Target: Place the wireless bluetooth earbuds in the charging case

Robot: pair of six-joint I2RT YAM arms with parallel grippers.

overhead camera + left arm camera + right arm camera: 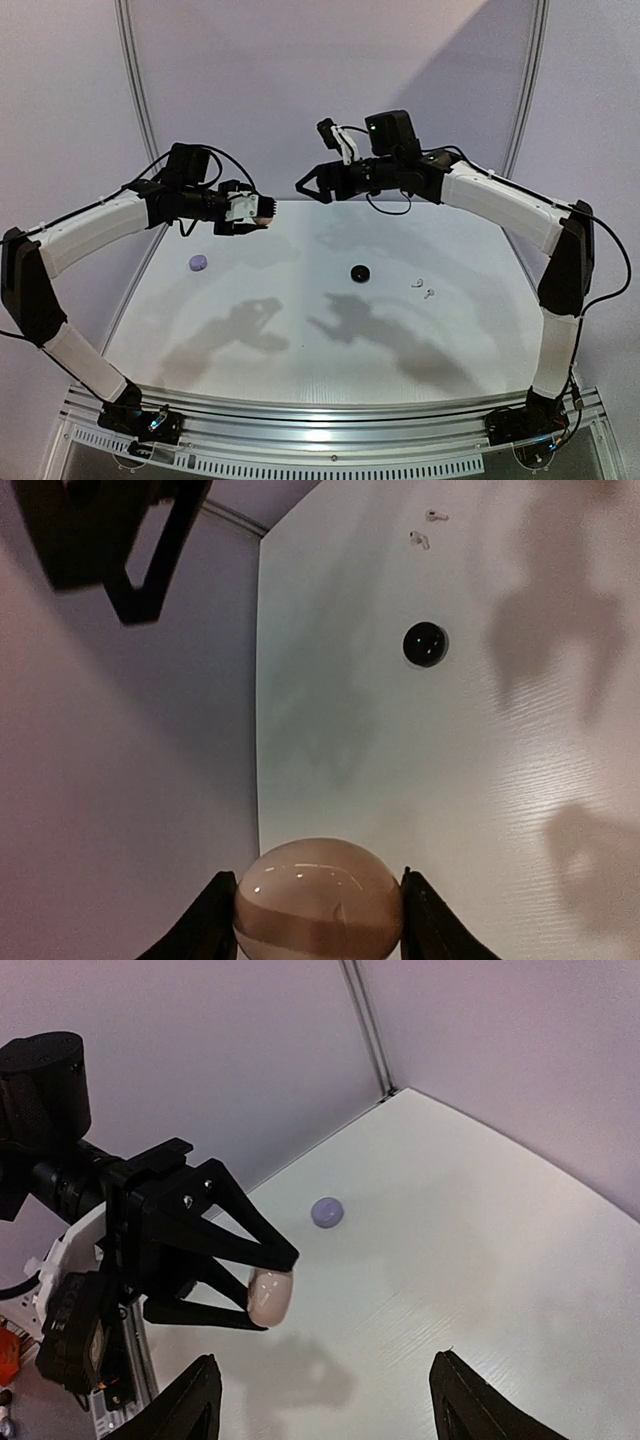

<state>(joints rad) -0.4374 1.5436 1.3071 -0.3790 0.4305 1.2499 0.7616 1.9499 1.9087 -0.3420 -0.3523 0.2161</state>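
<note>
My left gripper (pixel 258 211) is raised above the table's left rear and is shut on a pale, glossy, rounded charging case (pixel 318 898), one finger on each side of it. The same case (pixel 270 1296) shows between the left fingers in the right wrist view. My right gripper (pixel 308 185) hangs high at centre rear, pointing at the left gripper a short gap away. It stands open (pixel 325 1405) with nothing between its fingers. Two white earbuds (pixel 421 288) lie loose on the table at the right, also seen small from the left wrist as earbuds (pixel 424 530).
A black round case (pixel 359 272) sits closed near the table's middle, and shows again (pixel 425 644) in the left wrist view. A lavender round case (pixel 198 262) lies at the left, below the left arm. The white table (pixel 300 340) is straight at the back, with grey walls behind.
</note>
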